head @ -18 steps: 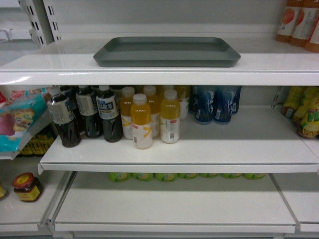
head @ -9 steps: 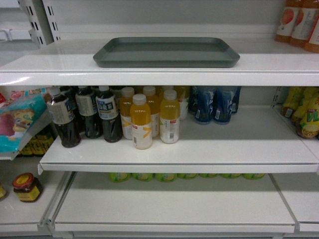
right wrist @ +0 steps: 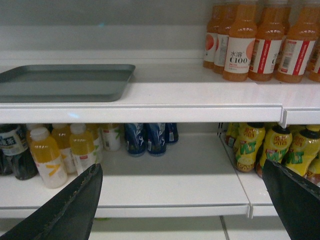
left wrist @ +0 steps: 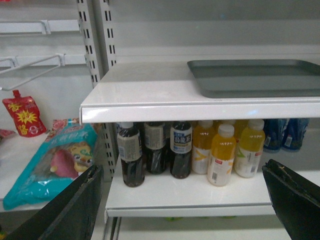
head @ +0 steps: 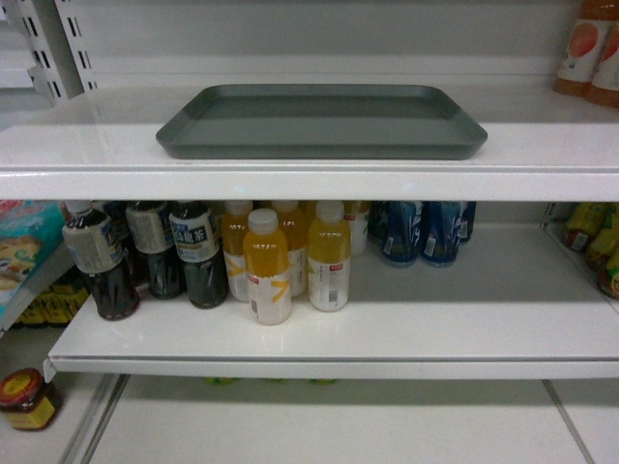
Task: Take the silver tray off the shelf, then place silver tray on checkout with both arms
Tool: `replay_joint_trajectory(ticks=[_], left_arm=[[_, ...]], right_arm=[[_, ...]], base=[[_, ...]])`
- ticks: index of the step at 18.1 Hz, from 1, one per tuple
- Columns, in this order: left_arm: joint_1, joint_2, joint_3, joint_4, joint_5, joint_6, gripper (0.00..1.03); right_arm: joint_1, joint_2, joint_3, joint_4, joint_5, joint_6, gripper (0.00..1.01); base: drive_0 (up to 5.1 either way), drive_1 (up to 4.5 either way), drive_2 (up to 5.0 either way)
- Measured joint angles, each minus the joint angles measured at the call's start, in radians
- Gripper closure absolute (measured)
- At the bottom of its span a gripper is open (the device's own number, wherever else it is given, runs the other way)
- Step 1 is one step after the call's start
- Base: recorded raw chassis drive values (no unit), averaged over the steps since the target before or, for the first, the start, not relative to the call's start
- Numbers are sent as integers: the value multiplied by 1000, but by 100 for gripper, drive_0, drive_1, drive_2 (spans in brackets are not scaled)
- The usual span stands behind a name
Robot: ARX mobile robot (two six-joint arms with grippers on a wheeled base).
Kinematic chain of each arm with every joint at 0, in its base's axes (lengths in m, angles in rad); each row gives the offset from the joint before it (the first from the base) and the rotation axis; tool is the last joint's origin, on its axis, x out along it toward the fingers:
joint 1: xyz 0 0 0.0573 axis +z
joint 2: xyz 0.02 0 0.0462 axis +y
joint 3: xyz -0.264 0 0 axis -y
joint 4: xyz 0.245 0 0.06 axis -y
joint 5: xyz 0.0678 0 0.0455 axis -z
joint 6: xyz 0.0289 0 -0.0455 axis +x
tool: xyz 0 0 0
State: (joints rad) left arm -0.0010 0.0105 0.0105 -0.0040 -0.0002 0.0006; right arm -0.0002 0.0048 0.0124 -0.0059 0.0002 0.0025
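Where bottles (head: 268, 266) crowd below, the silver tray (head: 322, 122) lies flat on the shelf (head: 309, 169).

Left gripper (left wrist: 182, 200) jaws spread wide, empty; right gripper (right wrist: 182, 200) jaws likewise wide, empty.

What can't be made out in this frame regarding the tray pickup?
- The checkout: in no view.
- Head view: both grippers out of frame.
- Left wrist view: silver tray cut off by right edge.
- Right wrist view: the tray's left part cut off by left edge.
- Dark bottles' label text: too small.
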Motion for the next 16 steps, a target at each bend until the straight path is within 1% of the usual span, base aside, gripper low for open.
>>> replay_joint_trajectory(ticks=[11,16], left_arm=[[0,0,0,2,-2,0,5],[0,0,0,-1,0,0,5]], right_arm=[[0,0,0,7,0,0,3],[0,0,0,0,0,0,3]], base=[[9,438,-419],[0,0,0]])
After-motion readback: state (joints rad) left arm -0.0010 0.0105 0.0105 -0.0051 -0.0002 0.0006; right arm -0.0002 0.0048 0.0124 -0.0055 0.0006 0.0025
